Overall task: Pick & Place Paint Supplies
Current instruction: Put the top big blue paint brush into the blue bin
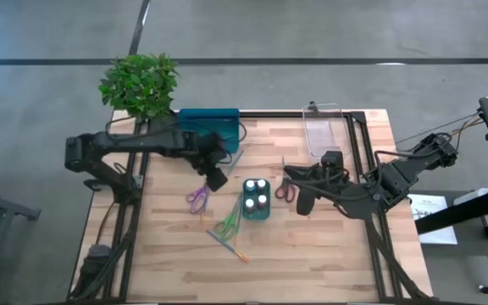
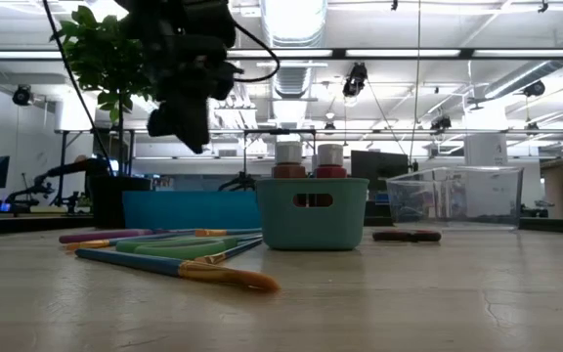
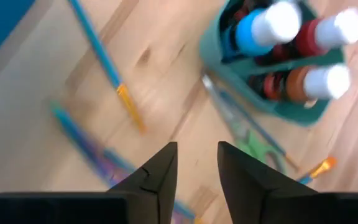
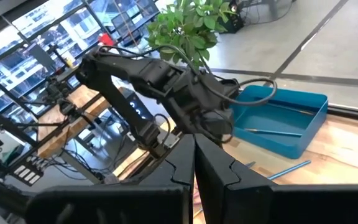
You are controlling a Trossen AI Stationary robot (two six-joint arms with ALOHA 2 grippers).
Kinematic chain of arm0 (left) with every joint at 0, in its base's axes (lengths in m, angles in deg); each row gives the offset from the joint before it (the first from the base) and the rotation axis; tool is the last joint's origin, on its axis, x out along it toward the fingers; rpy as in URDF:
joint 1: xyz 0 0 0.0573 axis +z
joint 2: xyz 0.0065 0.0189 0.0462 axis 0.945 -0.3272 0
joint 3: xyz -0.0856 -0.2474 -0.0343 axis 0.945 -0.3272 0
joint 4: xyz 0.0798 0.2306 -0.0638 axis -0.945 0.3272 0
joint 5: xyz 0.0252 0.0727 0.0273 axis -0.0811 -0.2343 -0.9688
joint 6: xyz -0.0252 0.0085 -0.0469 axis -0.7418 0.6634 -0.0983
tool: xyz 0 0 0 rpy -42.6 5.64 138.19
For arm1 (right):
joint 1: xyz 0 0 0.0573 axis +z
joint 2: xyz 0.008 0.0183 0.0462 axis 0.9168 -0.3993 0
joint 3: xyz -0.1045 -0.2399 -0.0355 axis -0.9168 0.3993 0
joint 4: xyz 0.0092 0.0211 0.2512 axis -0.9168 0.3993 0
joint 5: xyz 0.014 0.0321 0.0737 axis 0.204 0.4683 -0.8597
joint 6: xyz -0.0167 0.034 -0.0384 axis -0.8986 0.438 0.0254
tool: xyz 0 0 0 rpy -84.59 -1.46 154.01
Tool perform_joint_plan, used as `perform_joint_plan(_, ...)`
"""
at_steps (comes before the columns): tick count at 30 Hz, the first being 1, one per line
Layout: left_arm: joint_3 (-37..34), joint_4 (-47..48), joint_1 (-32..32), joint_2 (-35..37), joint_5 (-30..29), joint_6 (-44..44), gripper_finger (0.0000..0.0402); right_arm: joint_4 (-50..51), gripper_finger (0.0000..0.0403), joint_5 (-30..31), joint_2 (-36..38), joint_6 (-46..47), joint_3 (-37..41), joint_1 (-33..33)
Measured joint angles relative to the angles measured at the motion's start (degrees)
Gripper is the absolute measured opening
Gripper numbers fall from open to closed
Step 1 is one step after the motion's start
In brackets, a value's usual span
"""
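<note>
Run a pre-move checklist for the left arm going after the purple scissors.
1. Left gripper above the table, nothing between its fingers: ok.
2. Fingers parted by a narrow gap: ok.
3. Purple scissors lie flat on the wood, apart from the other supplies: not ok, a paintbrush lies along them.
4. Left gripper directly over the scissors: not ok, it hangs beside them, toward the teal caddy.
5. Right gripper clear of the path, on the caddy's far side: ok.
6. Paint pots upright in the caddy: ok.
</note>
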Motion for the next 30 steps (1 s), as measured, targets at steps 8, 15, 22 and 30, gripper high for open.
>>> perform_joint_plan(8,-0.1,-1.2,-0.2,-6.5,-2.3,-3.3,0.0113,0.2,0.0009,0.0,0.1,0.0,0.0,0.0)
perform_joint_plan(15,-0.1,-1.8,-0.2,-10.7,-5.4,-5.3,0.0113,0.5,0.0009,0.1,0.1,0.2,0.0,0.0)
perform_joint_plan(22,-0.1,-4.1,0.0,-14.2,-6.5,-6.1,0.0113,0.6,0.0009,0.2,0.1,0.0,0.0,0.0)
perform_joint_plan(30,-0.1,-7.0,0.0,-15.8,-11.4,-7.5,0.0113,0.7,0.0009,0.2,0.1,0.1,0.0,0.0)
